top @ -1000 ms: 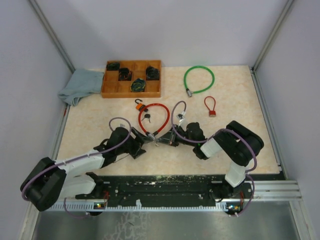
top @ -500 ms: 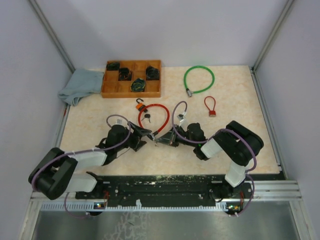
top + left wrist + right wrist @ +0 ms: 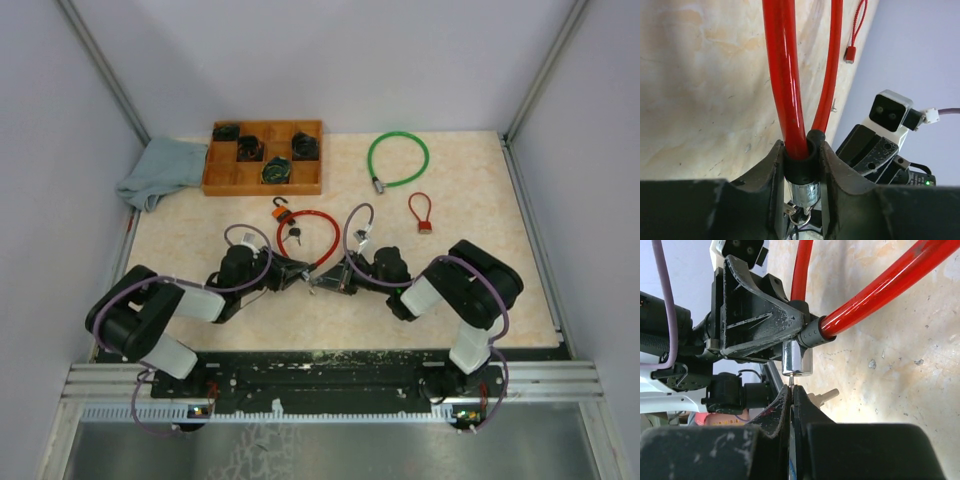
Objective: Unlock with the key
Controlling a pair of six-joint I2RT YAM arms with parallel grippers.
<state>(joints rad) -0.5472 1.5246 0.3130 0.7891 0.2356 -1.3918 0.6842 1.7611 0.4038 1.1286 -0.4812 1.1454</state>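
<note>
The red cable lock (image 3: 784, 75) lies on the bench (image 3: 470, 200), near the middle, between the two arms. The left hand (image 3: 801, 152) is closed part way on the black head (image 3: 800, 167) of the lock, with one finger pressing on each side. A silver cylinder (image 3: 796, 357) sticks out of this head. The right hand (image 3: 791, 397) is fully closed on the thin key (image 3: 791, 382), and the key tip is at the face of the cylinder.
</note>
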